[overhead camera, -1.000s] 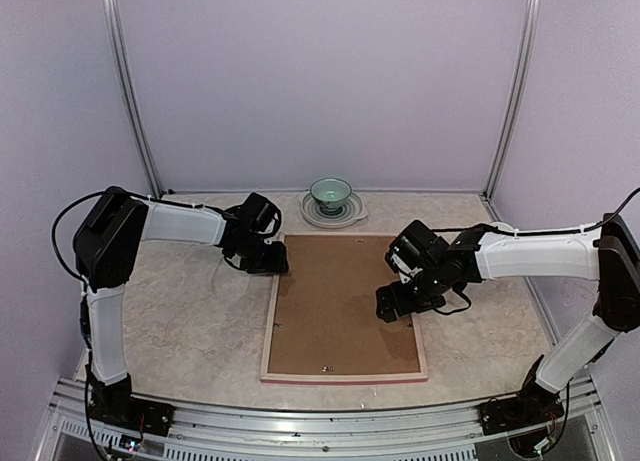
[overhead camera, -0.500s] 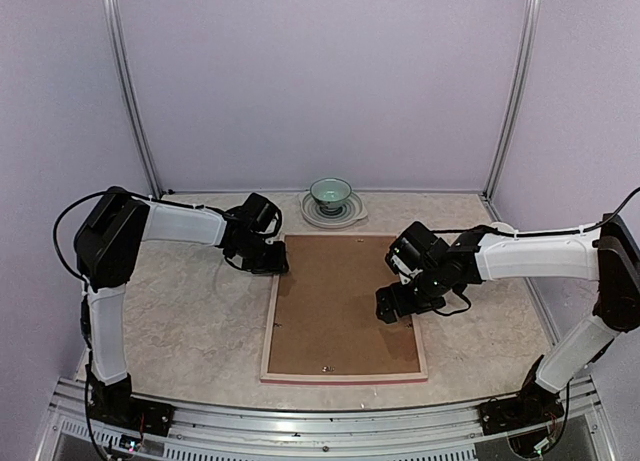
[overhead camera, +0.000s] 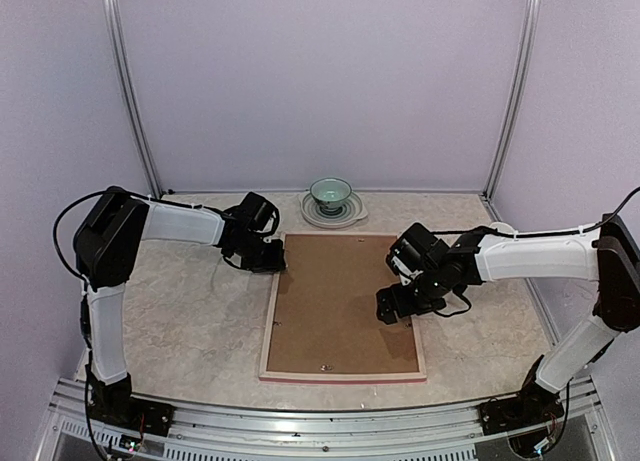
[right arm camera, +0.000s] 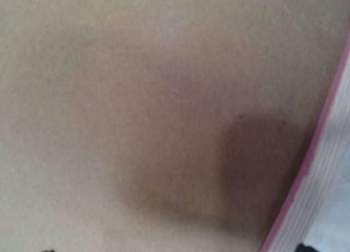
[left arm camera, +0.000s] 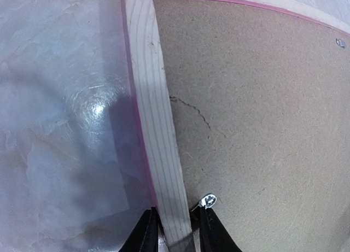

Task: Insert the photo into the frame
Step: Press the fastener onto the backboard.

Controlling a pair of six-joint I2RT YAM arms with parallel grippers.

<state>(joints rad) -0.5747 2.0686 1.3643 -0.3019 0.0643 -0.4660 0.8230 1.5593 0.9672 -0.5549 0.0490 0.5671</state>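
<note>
Pale wood rail of the frame [left arm camera: 158, 126] is pinched by the left gripper [left arm camera: 175, 222] near the far-left corner. The frame lies face down on the table [overhead camera: 190, 311], brown backing board [overhead camera: 340, 301] up. By the right rail the right gripper [overhead camera: 395, 311] hangs low over the board, its fingers spread wide.

light: even, soft | glare: table [left arm camera: 95, 107] | right wrist: blurred, dark shadow patch
</note>
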